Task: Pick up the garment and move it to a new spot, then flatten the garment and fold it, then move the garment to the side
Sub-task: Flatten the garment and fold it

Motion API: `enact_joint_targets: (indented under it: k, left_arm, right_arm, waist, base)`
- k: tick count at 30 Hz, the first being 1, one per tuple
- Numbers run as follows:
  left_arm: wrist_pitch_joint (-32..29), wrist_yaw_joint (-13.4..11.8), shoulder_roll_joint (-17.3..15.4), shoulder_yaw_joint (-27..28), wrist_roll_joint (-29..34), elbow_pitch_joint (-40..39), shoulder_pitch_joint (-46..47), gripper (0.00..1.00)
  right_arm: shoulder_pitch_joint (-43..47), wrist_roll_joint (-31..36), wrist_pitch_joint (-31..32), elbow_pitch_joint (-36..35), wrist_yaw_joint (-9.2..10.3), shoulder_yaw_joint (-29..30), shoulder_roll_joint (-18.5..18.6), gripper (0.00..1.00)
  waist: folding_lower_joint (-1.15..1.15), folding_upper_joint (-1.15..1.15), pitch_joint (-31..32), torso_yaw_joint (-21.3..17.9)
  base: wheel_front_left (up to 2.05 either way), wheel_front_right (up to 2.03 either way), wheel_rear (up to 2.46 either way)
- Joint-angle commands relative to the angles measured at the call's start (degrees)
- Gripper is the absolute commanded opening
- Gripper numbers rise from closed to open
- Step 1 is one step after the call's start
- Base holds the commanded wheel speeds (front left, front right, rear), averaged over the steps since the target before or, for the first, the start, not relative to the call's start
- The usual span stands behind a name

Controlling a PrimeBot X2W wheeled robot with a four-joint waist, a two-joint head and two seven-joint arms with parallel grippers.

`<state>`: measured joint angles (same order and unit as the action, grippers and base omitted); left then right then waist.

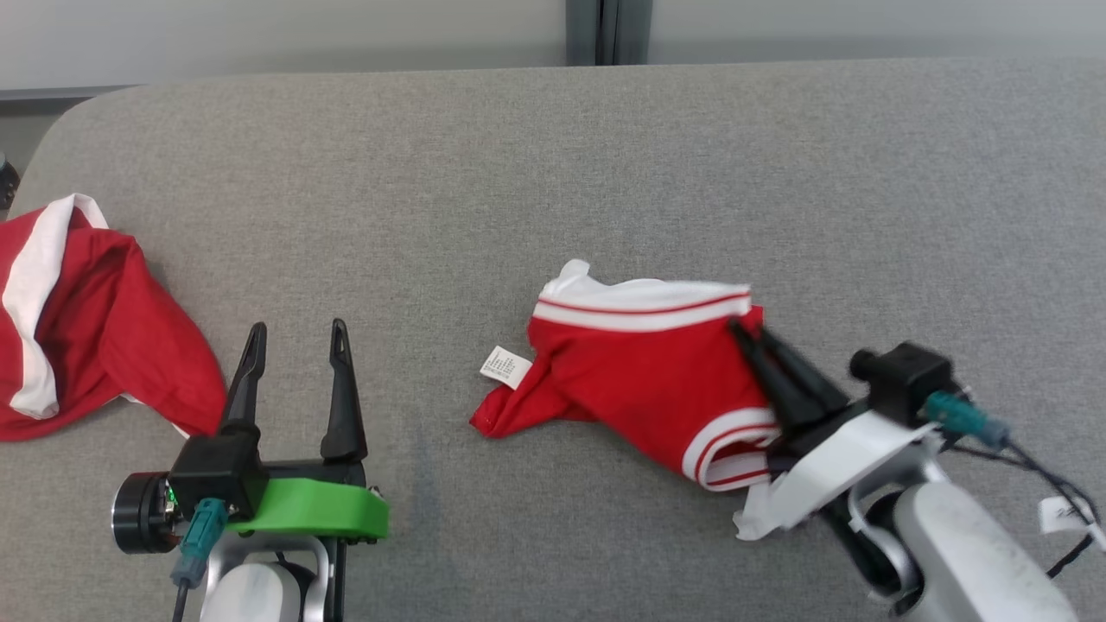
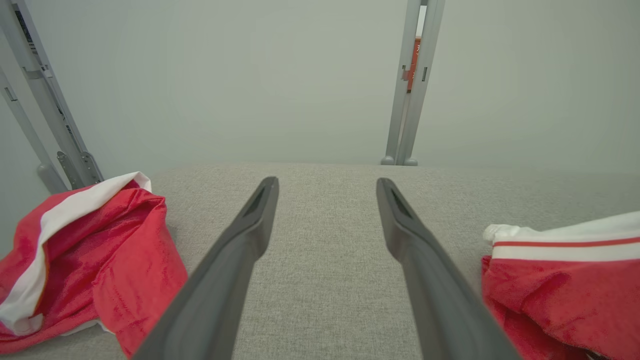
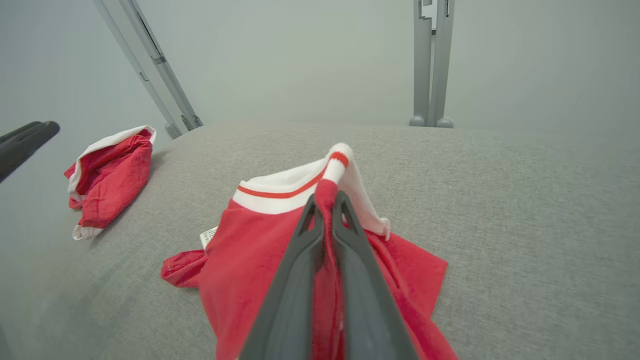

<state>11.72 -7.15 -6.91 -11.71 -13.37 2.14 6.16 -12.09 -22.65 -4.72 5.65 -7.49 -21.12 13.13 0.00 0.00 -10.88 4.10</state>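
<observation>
A red garment (image 1: 639, 367) with white striped trim lies crumpled on the grey table (image 1: 553, 173), right of centre. My right gripper (image 1: 745, 330) is shut on the cloth near its white-banded edge; in the right wrist view the red fabric (image 3: 327, 220) is pinched between the two dark fingers of my right gripper (image 3: 326, 199) and lifted a little. My left gripper (image 1: 296, 330) stands open at the lower left, apart from the cloth, with bare table between its fingers (image 2: 260, 220). The garment's edge (image 2: 565, 280) shows at the right of the left wrist view.
A second red and white garment (image 1: 78, 320) lies bunched at the table's left edge, just left of my left gripper; it also shows as a red heap (image 2: 85, 255) and a small pile (image 3: 110, 170). A white label (image 1: 505, 366) sticks out of the central garment. Metal frame posts (image 3: 431, 65) stand behind the table.
</observation>
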Motion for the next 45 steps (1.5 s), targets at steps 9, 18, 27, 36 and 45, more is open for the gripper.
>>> enact_joint_targets:
  k: [9, 18, 27, 36, 45]
  left_arm:
    - [0.45, -0.24, 0.14, -1.12, 0.78, -1.09, 3.86, 1.00]
    - [1.31, -0.31, 0.58, -1.94, 1.07, -0.46, 6.75, 1.00]
    - [2.04, -0.64, 0.52, -1.53, 0.00, 1.53, 5.40, 1.00]
    - [1.59, -1.14, -0.78, -0.70, -0.99, 1.97, 2.19, 1.00]
    - [0.40, -1.40, -1.79, -1.01, -1.83, 1.57, -1.61, 1.00]
  right_arm:
    - [-10.80, -0.34, -3.10, 7.12, -0.01, 16.15, 5.58, 0.00]
    - [-18.20, -0.74, -7.32, 19.47, -0.01, 20.24, 10.33, 1.00]
    - [-13.60, 2.17, -10.35, 19.58, -0.01, 21.01, 9.55, 1.00]
    - [-0.33, 4.91, -10.31, 3.63, -0.01, 20.69, 3.70, 1.00]
    - [11.51, 6.67, -4.95, -8.69, -0.01, 19.14, -0.99, 1.00]
  waist:
    - [0.00, 0.00, -5.93, 0.22]
    - [0.00, 0.00, -10.56, 1.01]
    - [0.00, 0.00, -7.21, -0.23]
    - [0.00, 0.00, -1.93, -2.56]
    - [0.00, 0.00, 2.58, -3.98]
  base:
    - [0.00, 0.00, 0.00]
    - [0.00, 0.00, 0.00]
    - [0.00, 0.00, 0.00]
    - [0.00, 0.00, 0.00]
    - [0.00, 0.00, 0.00]
